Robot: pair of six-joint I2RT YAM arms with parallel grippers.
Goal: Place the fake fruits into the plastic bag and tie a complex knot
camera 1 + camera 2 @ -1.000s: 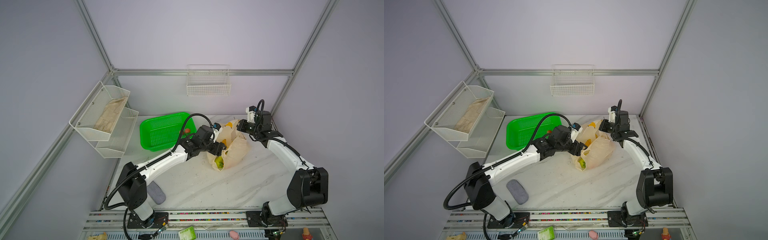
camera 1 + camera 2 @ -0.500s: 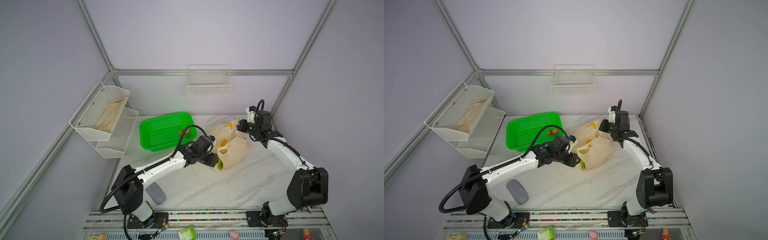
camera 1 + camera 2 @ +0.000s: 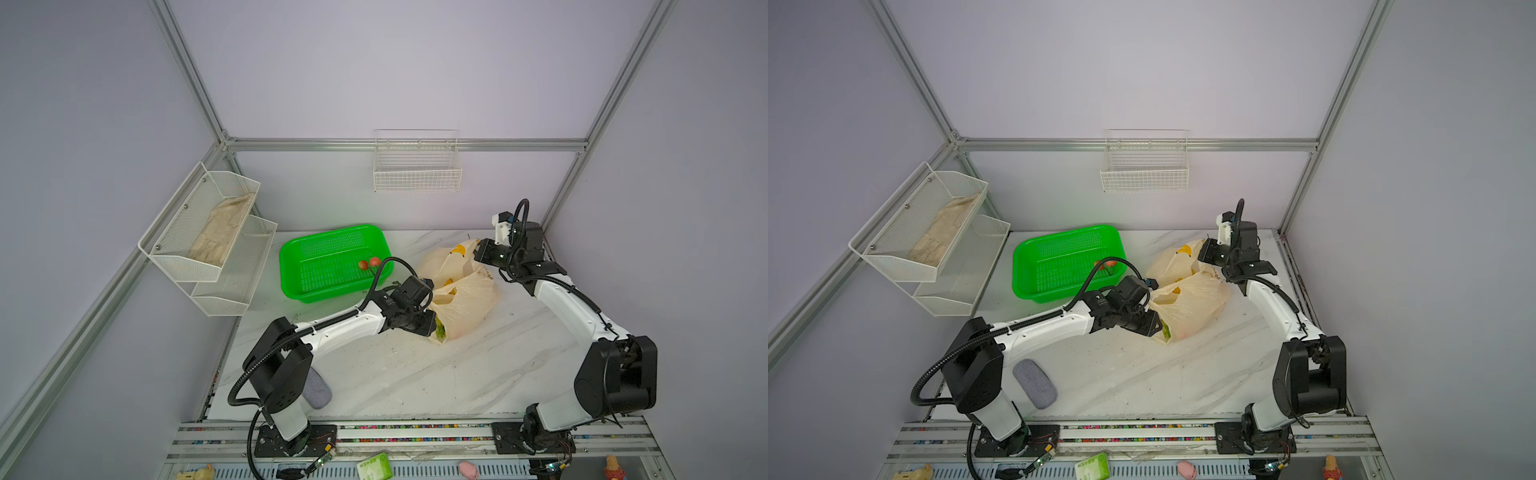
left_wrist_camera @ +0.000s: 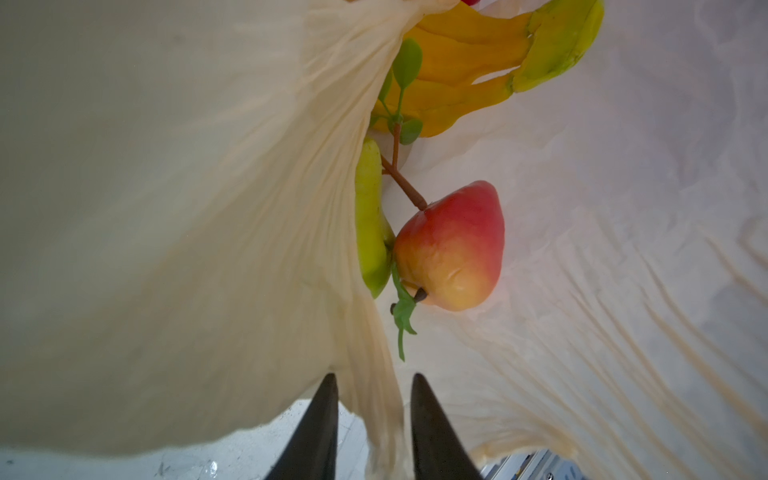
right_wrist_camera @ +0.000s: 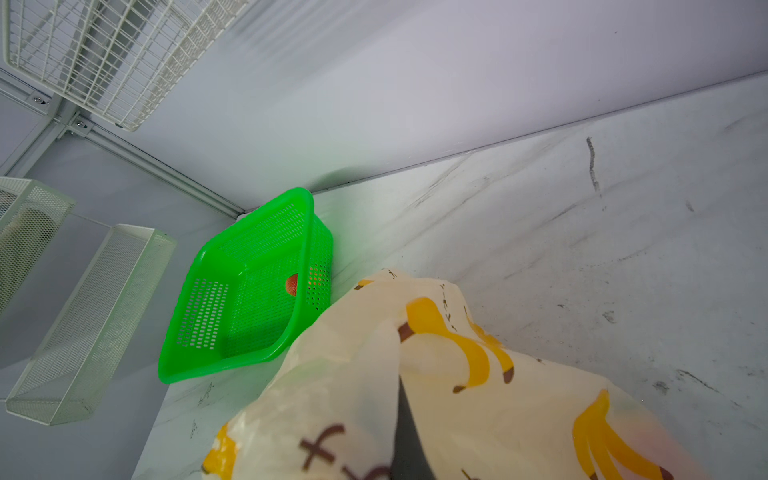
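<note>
The plastic bag (image 3: 465, 299) (image 3: 1192, 299) lies on the marble table, cream with yellow banana prints. My left gripper (image 3: 434, 328) (image 4: 374, 376) is at the bag's near mouth. Its fingers stand a little apart around a bunched fold of the film, with a gap beside it. Inside the bag lie a red-yellow pear shape (image 4: 453, 245) and a yellow banana bunch (image 4: 469, 62). My right gripper (image 3: 478, 251) (image 5: 401, 386) is shut on the bag's far end, film draped over its dark finger. Two red cherries (image 3: 369, 263) (image 5: 292, 284) rest in the green basket (image 3: 316, 249).
White mesh shelves (image 3: 208, 237) hang on the left wall with a cloth in the upper one. A wire basket (image 3: 417, 166) is fixed to the back wall. A grey pad (image 3: 1034, 382) lies by the left arm's base.
My left gripper has drawn back from the bag's middle to its near mouth, its fingers narrowing around a fold. The cherries came into fuller view. The right arm has held still.
</note>
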